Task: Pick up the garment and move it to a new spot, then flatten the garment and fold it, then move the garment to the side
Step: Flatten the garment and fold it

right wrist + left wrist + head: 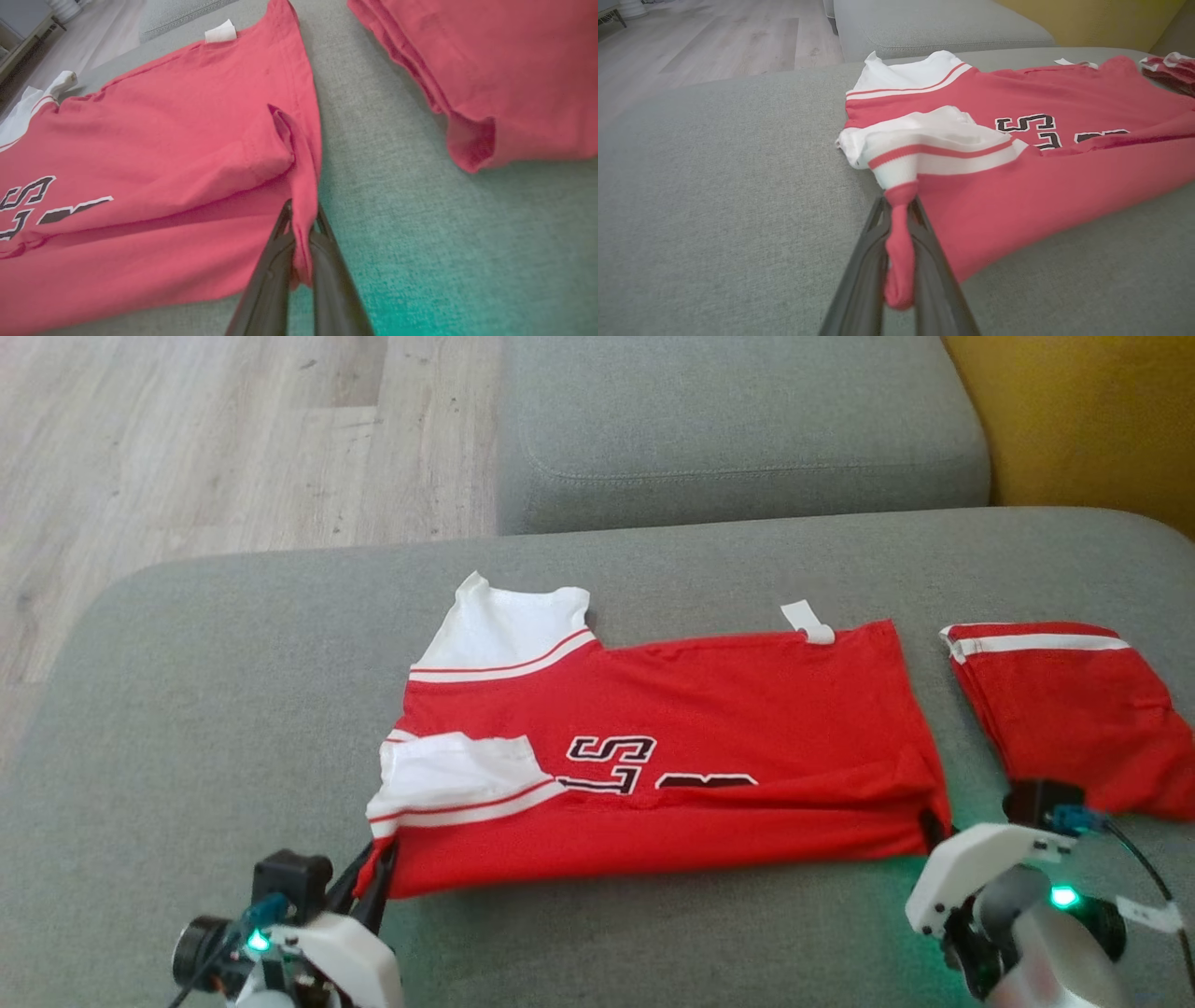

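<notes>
At 7 o'clock the left gripper (376, 863), slim dark fingers clenched, pinches a corner of the soft red shirt (747, 728); at 5 o'clock the right gripper (934, 826) clamps its hem. The shirt lies rectangular across the coarse grey sofa (187, 709).

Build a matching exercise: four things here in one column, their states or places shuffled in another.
1 left fingers
2 right fingers
3 small white fabric tag
4 folded red garment with white stripe

A shut on the sleeve-end corner of the red jersey with white sleeves
B apart, right of that jersey
C at the jersey's far edge
D shut on its plain red corner

Pairs: 1-A; 2-D; 3-C; 4-B
</notes>
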Available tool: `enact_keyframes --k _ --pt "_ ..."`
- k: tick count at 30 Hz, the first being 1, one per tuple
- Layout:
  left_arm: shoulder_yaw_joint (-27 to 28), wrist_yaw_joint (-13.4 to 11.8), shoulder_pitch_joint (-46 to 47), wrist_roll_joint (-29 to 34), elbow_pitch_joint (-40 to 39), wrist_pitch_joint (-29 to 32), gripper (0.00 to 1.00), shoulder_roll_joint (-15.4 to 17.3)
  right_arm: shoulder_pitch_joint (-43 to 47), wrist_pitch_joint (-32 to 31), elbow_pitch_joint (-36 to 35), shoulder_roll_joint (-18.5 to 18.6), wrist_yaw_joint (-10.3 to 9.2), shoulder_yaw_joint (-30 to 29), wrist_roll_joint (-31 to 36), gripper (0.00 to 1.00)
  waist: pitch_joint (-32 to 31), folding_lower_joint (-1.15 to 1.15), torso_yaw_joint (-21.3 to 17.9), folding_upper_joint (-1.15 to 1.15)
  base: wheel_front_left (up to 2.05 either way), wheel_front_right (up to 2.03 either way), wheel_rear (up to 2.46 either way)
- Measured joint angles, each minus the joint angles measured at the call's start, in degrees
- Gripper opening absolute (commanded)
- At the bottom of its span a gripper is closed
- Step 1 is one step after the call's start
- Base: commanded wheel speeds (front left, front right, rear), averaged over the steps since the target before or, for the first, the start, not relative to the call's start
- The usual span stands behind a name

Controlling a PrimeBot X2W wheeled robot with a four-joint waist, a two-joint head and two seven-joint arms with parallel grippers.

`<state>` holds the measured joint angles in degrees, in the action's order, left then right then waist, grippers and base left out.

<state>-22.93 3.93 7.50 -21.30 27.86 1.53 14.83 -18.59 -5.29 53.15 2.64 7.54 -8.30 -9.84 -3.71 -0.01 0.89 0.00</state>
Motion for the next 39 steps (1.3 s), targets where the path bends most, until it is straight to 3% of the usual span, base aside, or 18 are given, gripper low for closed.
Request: enact_keyframes --k 4,5,6,7,9,16,20,25,28,33,39 --pt "0.1 -0.4 -1.0 -1.1 -0.9 -0.2 0.00 -0.1 3.0 -0.3 -5.0 0.0 0.00 0.6 -2.0 0.00 0.5 0.01 -0.4 0.00 0.00 0.00 0.00" --pt "0.2 -0.5 -1.1 -1.5 -1.2 -0.7 0.00 -0.1 3.8 -0.3 -6.7 -0.1 0.00 0.5 -2.4 0.05 0.7 0.01 -0.6 0.00 0.00 0.00 0.00" --pt "0.3 -0.8 -1.1 -1.5 -1.5 -1.3 0.00 -0.1 4.5 0.1 -8.3 -0.2 0.00 0.4 -2.7 0.86 0.9 0.01 -0.7 0.00 0.00 0.00 0.00" --pt "0.5 -1.2 -1.1 -1.6 -1.9 -2.1 0.08 -0.2 5.1 0.6 -10.0 -0.2 0.00 0.4 -2.9 1.00 1.2 0.01 -0.8 0.00 0.00 0.00 0.00" --pt "1.1 -2.1 -0.9 -1.6 -2.6 -3.8 1.00 -0.5 5.9 1.6 -12.9 -0.2 0.00 0.9 -4.6 1.00 1.8 0.01 -1.1 0.00 0.00 0.00 0.00" --pt "4.5 -4.4 0.1 -2.1 -5.8 -12.4 1.00 -1.6 7.8 9.2 -23.3 -0.1 0.00 3.3 -7.3 1.00 3.5 0.01 -1.6 0.00 0.00 0.00 0.00" --pt "7.9 -4.4 1.9 -3.5 -10.6 -15.5 1.00 -3.3 8.9 15.8 -28.9 -0.1 0.00 5.4 -7.8 1.00 4.4 0.01 -1.8 0.00 0.00 0.00 0.00" --pt "12.6 -3.2 2.3 -3.0 -17.6 -16.0 1.00 -5.5 11.1 18.7 -32.1 -0.1 0.00 7.2 -9.2 1.00 6.0 0.01 -2.1 0.00 0.00 0.00 0.00" --pt "12.8 -1.5 2.9 -0.9 -17.7 -16.2 1.00 -5.5 11.0 19.3 -33.3 -0.1 0.00 7.5 -9.3 1.00 7.3 0.02 -2.5 0.00 0.00 0.00 0.00" --pt "10.8 1.0 10.1 1.8 -13.0 -13.9 1.00 -2.0 9.5 19.5 -35.0 -0.1 0.00 7.5 -9.3 1.00 10.4 0.02 -3.5 0.00 0.00 0.00 0.00" --pt "4.8 3.2 26.8 2.5 -5.4 -3.6 1.00 4.3 4.8 19.7 -37.1 -0.1 0.00 7.2 -9.6 1.00 14.8 0.02 -5.1 0.00 0.00 0.00 0.00"
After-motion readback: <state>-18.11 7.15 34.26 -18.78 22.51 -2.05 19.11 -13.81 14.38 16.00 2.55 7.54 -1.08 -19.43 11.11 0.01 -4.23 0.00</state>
